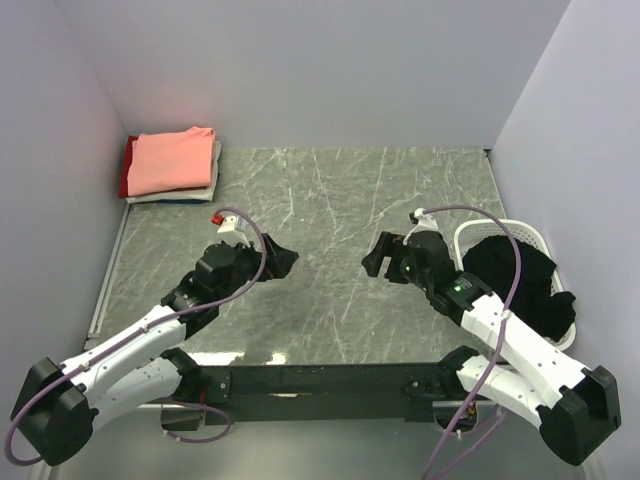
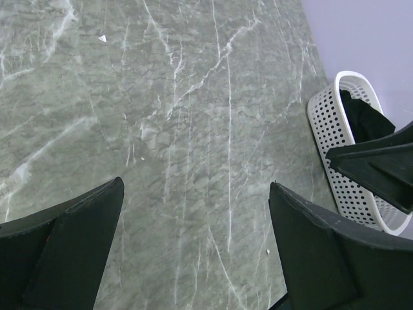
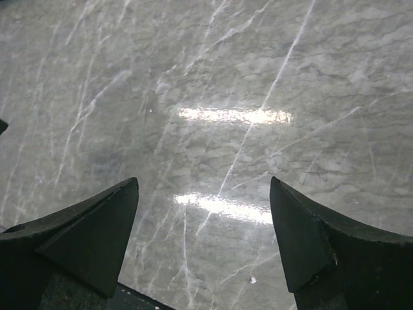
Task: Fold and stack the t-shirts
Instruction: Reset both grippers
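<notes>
The left tool (image 1: 281, 261) and the right tool (image 1: 377, 256) are both spread wide with nothing between the fingers, each hanging over bare table (image 1: 330, 190). The salmon-pink t-shirt (image 1: 172, 160) tops a folded stack with the white t-shirt (image 1: 170, 196) and the deep red t-shirt (image 1: 126, 170), well beyond the left tool and to its outer side, probably to keep the working area free. The black t-shirt (image 1: 515, 275) lies unfolded in the basket (image 1: 497, 224) just outside the right tool; judged next. The table is glossy grey veined stone. The walls (image 1: 320, 70) are pale lilac.
</notes>
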Controlling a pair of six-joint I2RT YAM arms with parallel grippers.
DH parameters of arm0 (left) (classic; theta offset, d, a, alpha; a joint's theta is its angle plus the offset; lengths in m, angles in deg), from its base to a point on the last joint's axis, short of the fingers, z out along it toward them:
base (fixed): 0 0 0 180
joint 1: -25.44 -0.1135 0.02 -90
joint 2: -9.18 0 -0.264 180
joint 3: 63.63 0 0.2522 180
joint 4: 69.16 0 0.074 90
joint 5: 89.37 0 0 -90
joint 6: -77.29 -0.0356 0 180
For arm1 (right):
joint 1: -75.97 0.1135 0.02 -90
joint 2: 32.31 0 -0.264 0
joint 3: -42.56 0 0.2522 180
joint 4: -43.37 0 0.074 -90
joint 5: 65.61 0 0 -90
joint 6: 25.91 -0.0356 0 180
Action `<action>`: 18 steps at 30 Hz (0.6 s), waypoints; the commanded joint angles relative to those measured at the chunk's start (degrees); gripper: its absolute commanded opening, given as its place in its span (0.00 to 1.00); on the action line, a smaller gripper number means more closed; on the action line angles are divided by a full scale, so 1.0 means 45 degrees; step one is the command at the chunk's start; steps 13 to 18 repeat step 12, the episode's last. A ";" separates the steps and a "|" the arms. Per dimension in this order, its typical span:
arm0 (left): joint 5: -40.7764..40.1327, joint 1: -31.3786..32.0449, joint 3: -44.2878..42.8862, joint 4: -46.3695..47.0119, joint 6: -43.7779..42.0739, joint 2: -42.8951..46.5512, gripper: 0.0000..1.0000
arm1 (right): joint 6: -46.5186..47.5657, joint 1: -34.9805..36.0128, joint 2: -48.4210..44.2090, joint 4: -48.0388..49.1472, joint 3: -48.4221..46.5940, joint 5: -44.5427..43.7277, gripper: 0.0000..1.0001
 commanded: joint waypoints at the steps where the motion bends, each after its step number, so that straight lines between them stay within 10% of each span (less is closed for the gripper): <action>1: 0.0373 0.0032 0.0145 0.0294 0.0260 0.0278 0.99 | -0.0058 -0.0038 0.0242 0.0213 -0.0455 -0.0747 0.88; 18: 0.0413 0.0032 0.0205 0.0530 0.0340 0.0591 1.00 | -0.0136 -0.0019 0.0380 0.0153 -0.0455 -0.0962 0.88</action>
